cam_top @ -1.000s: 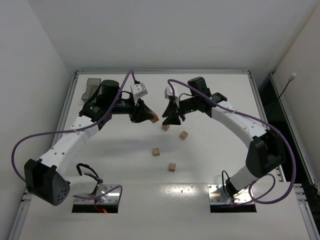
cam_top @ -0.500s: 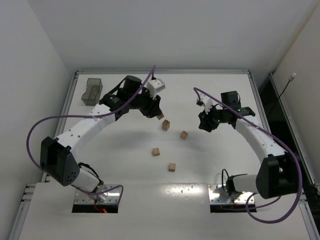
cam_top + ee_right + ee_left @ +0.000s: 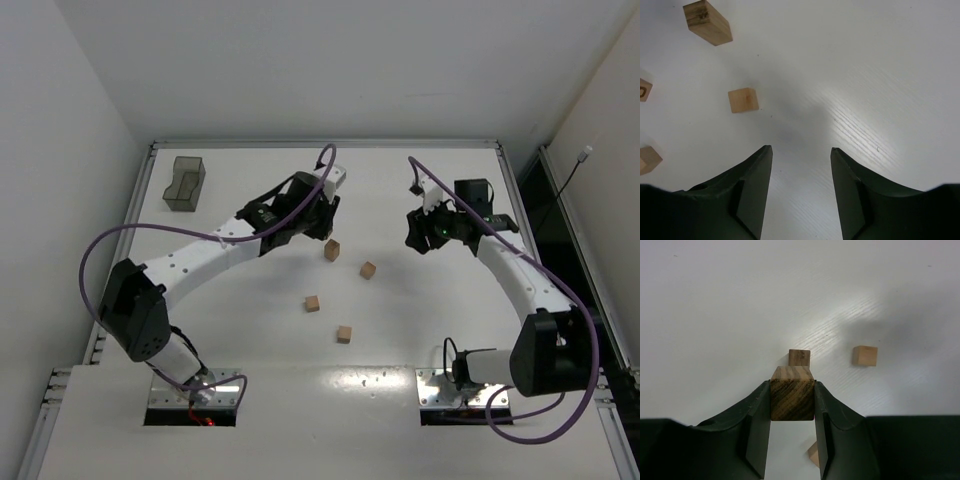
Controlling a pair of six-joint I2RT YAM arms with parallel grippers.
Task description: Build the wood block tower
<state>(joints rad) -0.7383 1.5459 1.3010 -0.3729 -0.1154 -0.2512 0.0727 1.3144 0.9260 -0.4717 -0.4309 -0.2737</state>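
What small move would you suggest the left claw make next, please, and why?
Probably ease the left claw forward until its held block sits directly above the tower. The block is clamped, the tower lies just ahead, and the right claw is open, off to the side.

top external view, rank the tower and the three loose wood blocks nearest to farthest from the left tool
1. tower, right beside the left tool, which holds a wood block
2. right block, to the right of the tower
3. middle block, further toward the arm bases
4. near block, closest to the bases
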